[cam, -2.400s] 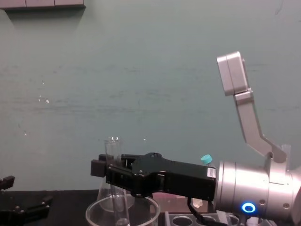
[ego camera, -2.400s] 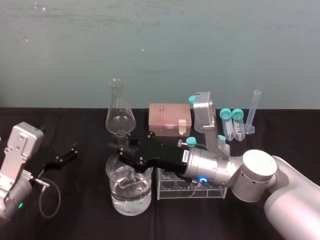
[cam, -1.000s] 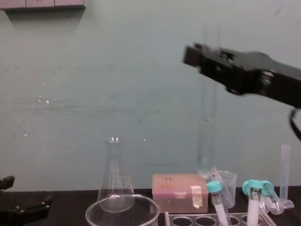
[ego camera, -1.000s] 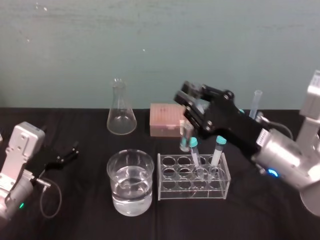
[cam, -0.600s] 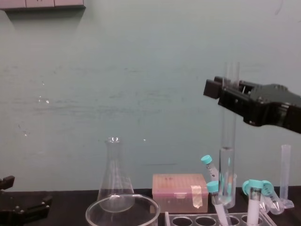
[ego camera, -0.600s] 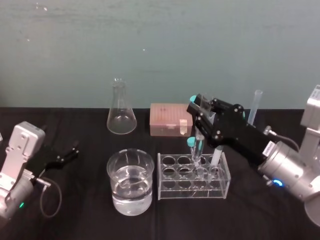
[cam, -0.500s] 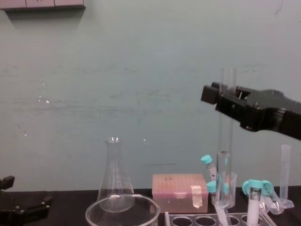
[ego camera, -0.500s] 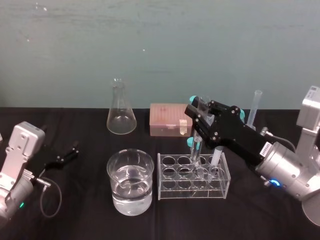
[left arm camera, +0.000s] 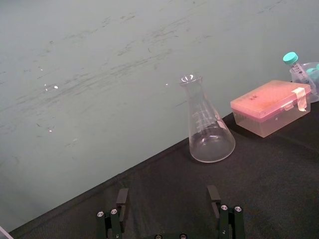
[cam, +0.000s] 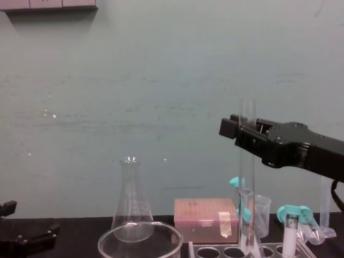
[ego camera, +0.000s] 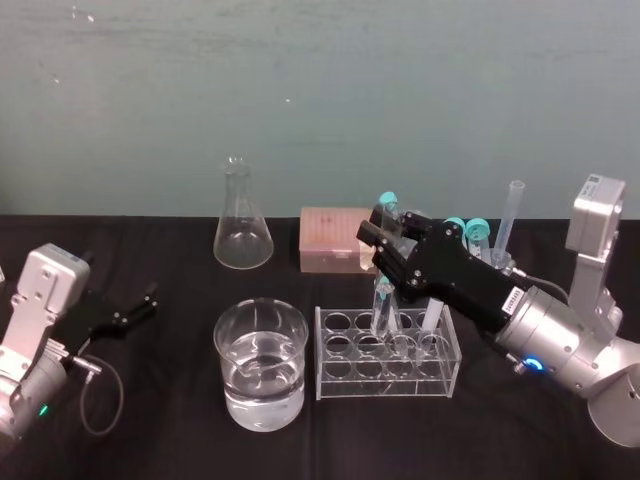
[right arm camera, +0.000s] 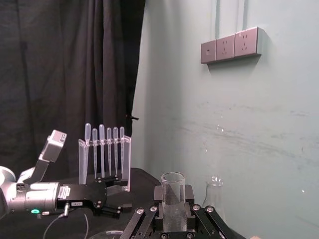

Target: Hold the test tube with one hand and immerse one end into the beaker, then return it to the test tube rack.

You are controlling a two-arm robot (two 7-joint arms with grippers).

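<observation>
1. I am gripping the tube (ego camera: 381, 300) with my right pincer (ego camera: 384, 238), its fingers clamped on the glass a little below the open mouth.
2. The tube is standing upright over the rack (ego camera: 335, 385), with its round end entering a hole near the middle of the top plate. I cannot tell how deep it is sitting.
3. In the chest view the tube (cam: 246, 183) is running straight down from the right pincer (cam: 243, 130) to the rack (cam: 215, 249). A capped tube (cam: 290, 231) is standing in the rack just beside it.
4. In the right wrist view the mouth of the tube (right arm camera: 173, 191) is poking up between my clamped fingers.
5. The rack is sitting mid-bench (ego camera: 160, 420), toward the front edge. The beaker (ego camera: 230, 350) is standing just beside it on my left, holding water and apart from the tube.
6. A flask (ego camera: 240, 230) and a pink box (ego camera: 335, 240) are standing toward the back edge.
7. My left pincer (ego camera: 140, 303) is resting near the bench's left edge, its fingers spread apart and gripping nothing.
</observation>
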